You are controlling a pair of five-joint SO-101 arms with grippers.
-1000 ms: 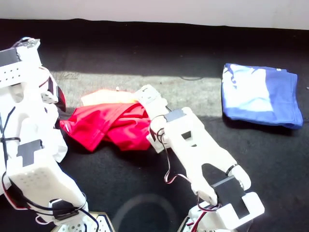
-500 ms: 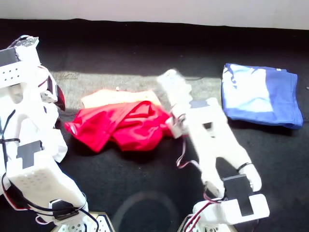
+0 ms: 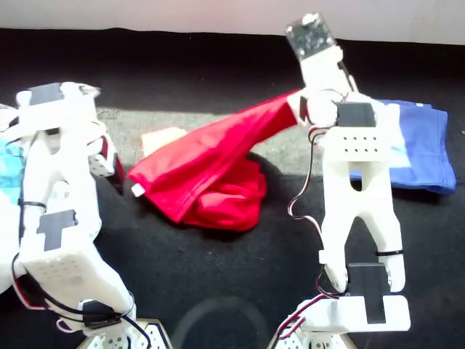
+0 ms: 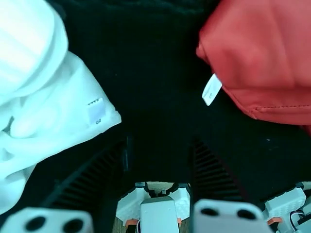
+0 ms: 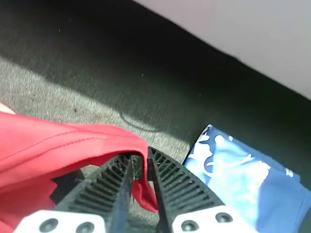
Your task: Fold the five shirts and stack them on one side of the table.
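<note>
The red shirt (image 3: 211,171) lies mid-table, with one edge pulled up and stretched toward the far right. My right gripper (image 3: 299,109) is shut on that raised edge (image 5: 97,141), held above the table beside the folded blue shirt (image 3: 410,142). Partly under the red one lies a cream shirt (image 3: 161,138). My left gripper (image 4: 158,155) stands open over bare black cloth, with nothing between its fingers. It sits between a white shirt (image 4: 43,97) and the red shirt's corner (image 4: 262,53), which carries a small white tag (image 4: 211,90).
The table wears a black cloth (image 3: 182,65) with a sunlit strip across the middle. A bit of light blue fabric (image 3: 7,163) shows at the left edge behind the left arm (image 3: 58,218). The blue shirt (image 5: 243,179) lies close beside the right gripper.
My right gripper has lifted the red shirt's edge up and toward the far right, stretching it out and uncovering less of the cream shirt. The left arm has shifted to the right.
</note>
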